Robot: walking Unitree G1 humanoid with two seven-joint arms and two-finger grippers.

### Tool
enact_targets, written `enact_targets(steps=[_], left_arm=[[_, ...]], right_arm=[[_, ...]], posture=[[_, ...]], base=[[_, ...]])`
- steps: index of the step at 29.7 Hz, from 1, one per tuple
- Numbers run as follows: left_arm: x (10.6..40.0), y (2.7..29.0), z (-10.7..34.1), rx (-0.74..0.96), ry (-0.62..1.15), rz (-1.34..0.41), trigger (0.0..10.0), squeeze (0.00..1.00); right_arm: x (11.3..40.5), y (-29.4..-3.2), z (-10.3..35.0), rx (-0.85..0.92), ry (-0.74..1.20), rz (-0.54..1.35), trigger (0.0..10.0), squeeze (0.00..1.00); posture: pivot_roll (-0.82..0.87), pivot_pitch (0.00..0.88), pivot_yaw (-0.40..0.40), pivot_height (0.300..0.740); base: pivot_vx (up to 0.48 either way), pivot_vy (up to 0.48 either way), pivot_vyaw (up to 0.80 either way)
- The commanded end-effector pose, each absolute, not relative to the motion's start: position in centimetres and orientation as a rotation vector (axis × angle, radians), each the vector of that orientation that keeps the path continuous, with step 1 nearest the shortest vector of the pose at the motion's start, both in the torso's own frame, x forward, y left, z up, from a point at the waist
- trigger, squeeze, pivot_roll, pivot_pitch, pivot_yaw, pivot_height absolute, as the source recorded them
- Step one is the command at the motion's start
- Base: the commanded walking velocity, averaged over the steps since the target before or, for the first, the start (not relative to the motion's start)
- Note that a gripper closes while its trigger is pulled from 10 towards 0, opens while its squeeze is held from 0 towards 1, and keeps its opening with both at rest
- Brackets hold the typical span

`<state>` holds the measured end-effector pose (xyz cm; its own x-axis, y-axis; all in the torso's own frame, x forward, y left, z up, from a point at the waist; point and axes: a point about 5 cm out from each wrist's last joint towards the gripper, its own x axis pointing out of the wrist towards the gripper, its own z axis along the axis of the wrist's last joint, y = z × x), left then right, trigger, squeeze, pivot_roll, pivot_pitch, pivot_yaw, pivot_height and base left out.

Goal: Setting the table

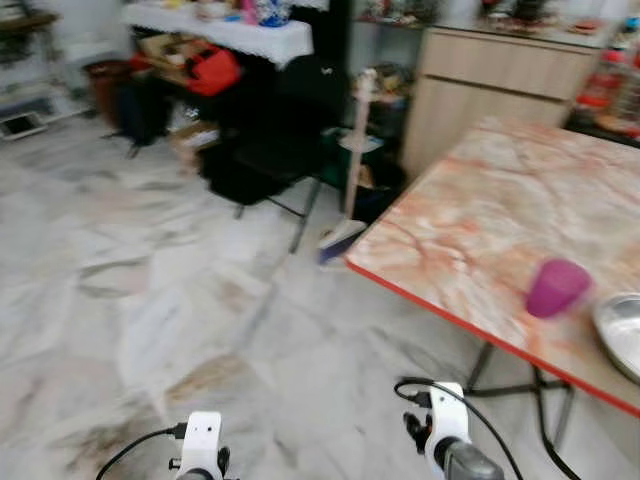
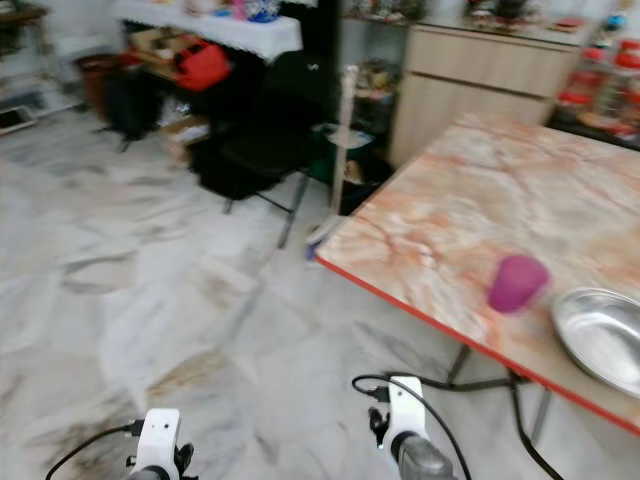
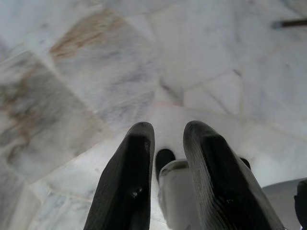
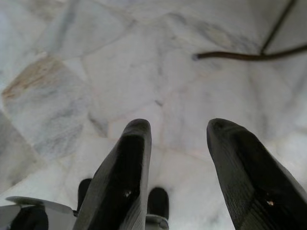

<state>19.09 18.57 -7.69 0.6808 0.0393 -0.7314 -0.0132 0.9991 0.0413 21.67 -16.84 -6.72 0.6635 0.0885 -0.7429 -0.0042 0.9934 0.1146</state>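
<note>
Table [image 1: 470, 210] ahead-right, purple cup [image 1: 556, 288] and metal bowl [image 2: 605, 338] near its red front edge | left gripper [image 3: 165, 179] narrowly parted, right gripper [image 4: 180, 175] spread, both empty, hanging over floor | advice: square up to edge before reaching, view blurred.

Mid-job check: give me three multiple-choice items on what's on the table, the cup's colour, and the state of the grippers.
1. Where is the metal bowl?
A. on the floor
B. on the table, beside the cup
C. on the wooden cabinet

2. What colour is the cup?
A. purple
B. green
C. white

3. What is the right gripper doing?
A. clamping the cup
B. holding the bowl
C. open, holding nothing, above the floor

Answers: 1 B, the bowl sits on the marble top next to the cup. 2 A, the cup is plainly purple. 3 C, its fingers stand apart over floor tiles; the left gripper likewise holds nothing.
</note>
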Motion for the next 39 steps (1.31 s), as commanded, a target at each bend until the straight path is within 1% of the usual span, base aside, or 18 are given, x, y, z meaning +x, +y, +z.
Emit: enact_targets(steps=[1, 10, 13, 20, 39], left_arm=[[18.84, 18.57, -7.82, 0.046, 0.832, 0.019, 10.0, 0.00], [18.77, 18.48, -7.87, 0.056, 0.835, 0.015, 10.0, 0.00], [18.77, 18.46, -7.87, 0.096, 0.837, -0.001, 10.0, 0.00], [18.91, 18.52, -7.81, 0.089, 0.837, 0.004, 10.0, 0.00], [18.83, 18.47, -7.83, 0.078, 0.834, -0.007, 10.0, 0.00]], right_arm=[[22.08, -16.51, -6.50, 0.108, 0.832, 0.056, 10.0, 0.00], [22.16, -16.63, -6.44, 0.105, 0.831, 0.049, 10.0, 0.00], [22.22, -16.57, -6.41, 0.105, 0.828, 0.048, 10.0, 0.00], [22.17, -16.57, -6.45, 0.107, 0.829, 0.043, 10.0, 0.00], [22.11, -16.44, -6.49, 0.108, 0.829, 0.047, 10.0, 0.00]], posture=[[0.08, 0.000, -0.052, 0.727], [0.08, 0.000, -0.055, 0.727], [0.07, 0.000, -0.052, 0.727], [0.07, 0.000, -0.048, 0.727], [0.07, 0.000, -0.044, 0.727]], base=[[0.000, 0.000, -0.71], [0.000, 0.000, -0.71], [0.000, -0.405, -0.71], [0.000, -0.470, -0.71], [0.000, 0.000, -0.71]])
